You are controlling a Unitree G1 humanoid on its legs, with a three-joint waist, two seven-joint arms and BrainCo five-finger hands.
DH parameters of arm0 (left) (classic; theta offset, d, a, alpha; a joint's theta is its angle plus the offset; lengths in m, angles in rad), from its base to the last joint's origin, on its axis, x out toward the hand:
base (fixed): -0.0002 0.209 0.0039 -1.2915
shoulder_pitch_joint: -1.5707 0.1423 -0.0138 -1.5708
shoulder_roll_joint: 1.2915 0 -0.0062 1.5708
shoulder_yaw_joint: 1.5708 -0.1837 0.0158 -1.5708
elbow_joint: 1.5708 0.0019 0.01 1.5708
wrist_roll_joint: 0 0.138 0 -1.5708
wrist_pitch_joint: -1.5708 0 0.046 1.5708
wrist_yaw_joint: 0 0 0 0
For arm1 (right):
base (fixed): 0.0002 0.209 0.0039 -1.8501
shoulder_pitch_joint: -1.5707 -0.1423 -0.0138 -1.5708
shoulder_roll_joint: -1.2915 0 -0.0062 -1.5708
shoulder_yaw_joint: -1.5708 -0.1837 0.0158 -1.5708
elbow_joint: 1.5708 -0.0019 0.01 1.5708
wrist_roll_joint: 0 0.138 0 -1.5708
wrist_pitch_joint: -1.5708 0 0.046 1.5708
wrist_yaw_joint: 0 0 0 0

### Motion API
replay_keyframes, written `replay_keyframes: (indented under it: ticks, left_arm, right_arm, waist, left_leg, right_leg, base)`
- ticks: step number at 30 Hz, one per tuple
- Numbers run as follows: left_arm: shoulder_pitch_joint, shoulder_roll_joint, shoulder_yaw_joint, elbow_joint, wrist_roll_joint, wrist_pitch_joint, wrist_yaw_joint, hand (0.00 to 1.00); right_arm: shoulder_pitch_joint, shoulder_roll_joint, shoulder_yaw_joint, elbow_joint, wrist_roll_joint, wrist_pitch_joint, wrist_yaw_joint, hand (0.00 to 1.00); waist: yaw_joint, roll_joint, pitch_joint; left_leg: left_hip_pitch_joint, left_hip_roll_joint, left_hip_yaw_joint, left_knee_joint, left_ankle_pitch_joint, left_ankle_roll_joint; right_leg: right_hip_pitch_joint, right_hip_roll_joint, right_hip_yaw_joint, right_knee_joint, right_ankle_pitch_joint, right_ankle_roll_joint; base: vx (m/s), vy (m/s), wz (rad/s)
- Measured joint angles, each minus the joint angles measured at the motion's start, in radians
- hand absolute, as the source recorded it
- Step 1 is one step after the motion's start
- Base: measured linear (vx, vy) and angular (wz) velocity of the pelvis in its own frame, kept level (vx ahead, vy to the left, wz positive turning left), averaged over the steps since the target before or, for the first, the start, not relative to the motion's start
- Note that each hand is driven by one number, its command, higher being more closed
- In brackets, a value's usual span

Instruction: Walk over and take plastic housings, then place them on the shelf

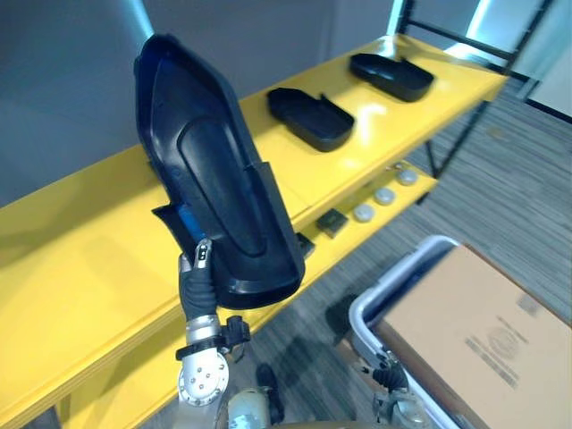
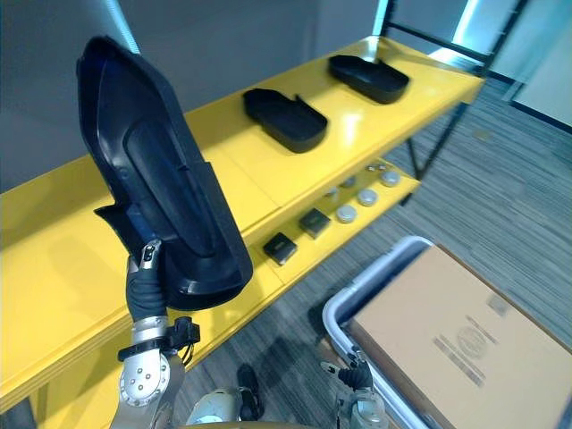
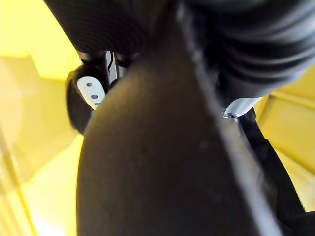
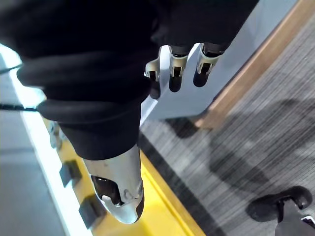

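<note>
A long black plastic housing (image 1: 214,170) stands nearly upright in the air over the front of the yellow shelf top (image 1: 89,259). My left hand (image 1: 195,281) grips its lower end from below, shut on it, with most fingers hidden behind the shell. The left wrist view looks along the housing's dark surface (image 3: 162,167), with one finger (image 3: 91,91) at its edge. Two more black housings (image 1: 310,116) (image 1: 391,75) lie flat farther along the shelf top. My right hand (image 4: 177,64) hangs low beside the cart, fingers relaxed and holding nothing.
The lower yellow shelf carries small black blocks (image 1: 332,222) and round white pieces (image 1: 384,195). A cardboard box (image 1: 483,340) sits in a white-rimmed cart (image 1: 393,277) on the grey carpet at my right. A black shelf frame (image 1: 465,40) rises at the far end.
</note>
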Motion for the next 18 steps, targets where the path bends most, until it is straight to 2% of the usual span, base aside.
replay_keyframes:
  ticks: [2,3,4,5,6,7,8,9,10,11,12,13,15,16,18]
  left_arm:
    - [-0.049,0.003,-0.004,0.036,-0.003,-0.003,-0.005,1.0]
    - [-0.069,0.005,-0.004,0.053,-0.003,-0.004,-0.005,1.0]
    - [-0.072,0.01,-0.005,0.059,-0.003,-0.004,-0.005,1.0]
    - [-0.071,0.01,-0.008,0.06,-0.003,-0.004,-0.004,1.0]
    - [-0.075,0.025,-0.013,0.062,-0.002,-0.008,-0.003,1.0]
    - [-0.076,0.041,-0.011,0.075,-0.002,-0.014,0.001,1.0]
    - [-0.076,0.042,-0.009,0.083,-0.002,-0.014,0.002,1.0]
    - [-0.074,0.041,-0.009,0.111,-0.002,-0.014,0.011,1.0]
    - [-0.074,0.04,-0.011,0.133,-0.001,-0.013,0.017,1.0]
    - [-0.073,0.04,-0.012,0.14,-0.001,-0.013,0.018,1.0]
    - [-0.071,0.04,-0.013,0.145,0.0,-0.012,0.019,1.0]
    - [-0.07,0.039,-0.015,0.145,0.0,-0.012,0.019,1.0]
    - [-0.067,0.036,-0.016,0.141,0.002,-0.013,0.018,1.0]
    - [-0.048,0.028,0.0,0.135,0.002,-0.013,0.017,1.0]
    - [-0.014,0.014,0.031,0.111,0.0,-0.016,0.017,1.0]
  right_arm:
    - [-0.015,0.003,-0.002,0.002,0.0,0.001,-0.001,0.0]
    - [-0.02,0.009,-0.002,0.003,0.0,0.002,0.0,0.0]
    - [-0.024,0.011,-0.001,-0.001,0.0,0.006,-0.001,0.0]
    - [-0.025,0.011,-0.001,-0.002,0.0,0.006,-0.001,0.0]
    - [-0.016,0.012,-0.001,0.002,-0.001,0.007,0.0,0.0]
    - [-0.021,0.011,-0.001,0.002,-0.001,0.007,-0.001,0.0]
    - [-0.022,0.009,-0.002,0.003,-0.001,0.007,-0.001,0.0]
    - [-0.019,0.003,-0.003,0.003,-0.001,0.007,-0.002,0.0]
    - [-0.014,0.001,-0.008,0.002,-0.004,0.006,-0.003,0.0]
    - [-0.011,0.0,-0.009,0.002,-0.006,0.006,-0.004,0.0]
    - [-0.002,-0.001,-0.008,-0.001,-0.008,0.006,-0.006,0.0]
    - [0.008,-0.001,-0.009,-0.004,-0.009,0.004,-0.009,0.0]
    - [0.034,-0.002,-0.011,-0.003,-0.013,0.006,-0.008,0.0]
    - [0.041,-0.007,-0.012,-0.007,-0.02,0.009,-0.007,0.0]
    - [0.038,-0.015,-0.017,-0.044,-0.039,0.007,-0.007,0.0]
  waist:
    - [0.001,-0.003,0.001]
    - [0.001,-0.006,0.003]
    - [-0.002,-0.005,0.003]
    - [-0.005,-0.005,0.003]
    - [-0.02,-0.004,0.003]
    - [-0.029,-0.001,0.007]
    - [-0.029,-0.014,0.006]
    - [-0.034,-0.01,0.013]
    - [-0.055,-0.019,0.01]
    - [-0.062,-0.02,0.01]
    - [-0.084,-0.024,0.012]
    - [-0.09,-0.031,0.011]
    - [-0.076,-0.054,0.02]
    - [-0.063,-0.039,0.015]
    - [-0.045,-0.033,0.011]
  left_leg:
    - [-0.007,-0.034,-0.04,0.023,-0.024,0.01]
    - [-0.008,-0.049,-0.064,0.052,-0.052,0.013]
    - [-0.002,-0.06,-0.091,0.073,-0.082,0.023]
    - [0.008,-0.063,-0.105,0.075,-0.091,0.032]
    - [0.021,-0.062,-0.139,0.071,-0.1,0.016]
    - [0.046,-0.069,-0.168,0.041,-0.095,0.004]
    - [0.067,-0.076,-0.177,0.022,-0.091,-0.002]
    - [0.106,-0.09,-0.199,-0.008,-0.085,-0.004]
    - [0.132,-0.106,-0.233,-0.02,-0.079,0.004]
    - [0.139,-0.115,-0.253,-0.019,-0.078,0.006]
    - [0.149,-0.133,-0.285,-0.011,-0.077,0.006]
    - [0.154,-0.145,-0.303,-0.003,-0.078,0.005]
    - [0.175,-0.17,-0.339,0.039,-0.109,-0.006]
    - [0.165,-0.149,-0.353,0.081,-0.128,-0.031]
    - [0.163,-0.116,-0.354,0.098,-0.148,-0.053]
  right_leg:
    - [0.023,-0.023,-0.023,0.021,0.011,-0.014]
    - [0.029,-0.053,-0.011,0.08,0.021,-0.029]
    - [0.008,-0.092,0.057,0.186,0.04,-0.103]
    - [-0.017,-0.109,0.123,0.255,0.063,-0.149]
    - [-0.094,-0.088,0.313,0.348,0.01,-0.142]
    - [-0.171,-0.027,0.479,0.376,-0.05,-0.106]
    - [-0.204,-0.002,0.546,0.378,-0.073,-0.097]
    - [-0.262,0.053,0.671,0.36,-0.107,-0.088]
    - [-0.312,0.108,0.77,0.336,-0.129,-0.076]
    - [-0.333,0.133,0.816,0.325,-0.138,-0.066]
    - [-0.371,0.171,0.902,0.291,-0.141,-0.058]
    - [-0.383,0.181,0.932,0.27,-0.136,-0.057]
    - [-0.389,0.171,0.915,0.17,-0.028,-0.053]
    - [-0.355,0.187,0.885,0.144,-0.024,-0.06]
    - [-0.316,0.219,0.871,0.084,-0.018,-0.069]
  base:
    - [0.14,0.163,0.72]
    - [0.21,0.218,0.62]
    - [0.18,0.184,0.58]
    - [0.24,0.19,0.58]
    - [0.21,0.121,0.67]
    - [0.26,0.141,0.63]
    - [0.23,0.098,0.54]
    - [0.24,0.067,0.62]
    - [0.23,0.046,0.81]
    - [0.24,0.003,1.19]
    - [0.19,-0.026,1.11]
    - [0.25,-0.058,1.38]
    - [0.28,-0.114,1.13]
    - [0.25,-0.151,0.57]
    - [0.15,-0.121,0.1]
